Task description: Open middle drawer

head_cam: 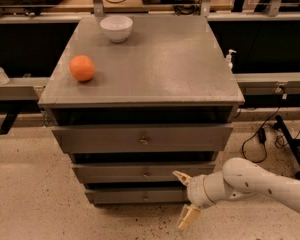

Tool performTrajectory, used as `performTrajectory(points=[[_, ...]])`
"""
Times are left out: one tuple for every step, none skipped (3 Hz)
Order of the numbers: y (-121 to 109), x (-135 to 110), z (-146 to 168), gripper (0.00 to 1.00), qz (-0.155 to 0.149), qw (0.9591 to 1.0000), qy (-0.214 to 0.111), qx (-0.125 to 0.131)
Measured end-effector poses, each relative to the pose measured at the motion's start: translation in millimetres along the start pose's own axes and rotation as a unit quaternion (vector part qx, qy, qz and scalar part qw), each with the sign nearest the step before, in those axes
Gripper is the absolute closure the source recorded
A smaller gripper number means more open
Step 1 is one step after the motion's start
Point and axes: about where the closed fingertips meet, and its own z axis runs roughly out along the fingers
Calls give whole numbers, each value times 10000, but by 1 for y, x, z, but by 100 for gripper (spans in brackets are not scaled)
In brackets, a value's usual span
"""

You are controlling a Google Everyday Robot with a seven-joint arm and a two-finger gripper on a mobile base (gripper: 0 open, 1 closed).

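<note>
Gripper (186, 198): hovering at lower right of centre, jaws spread wide apart.
Middle drawer (105, 173): sitting shut, knob (146, 173) untouched.
Progress: nothing opening yet; grasping and pulling remaining.

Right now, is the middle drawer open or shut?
Shut: middle drawer shows no inside. Open gripper hovers at its right end, off the knob.

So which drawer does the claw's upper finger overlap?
The middle drawer, between the taller top drawer and shorter bottom drawer; the open claw is by its right end.
</note>
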Motion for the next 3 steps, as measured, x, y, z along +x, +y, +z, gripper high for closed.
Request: performTrajectory(points=[[-32,24,7,0,-161,9995,232,119],[-63,46,16,0,-242,9984,478,186],[-89,57,21,0,-357,9964,713,276]])
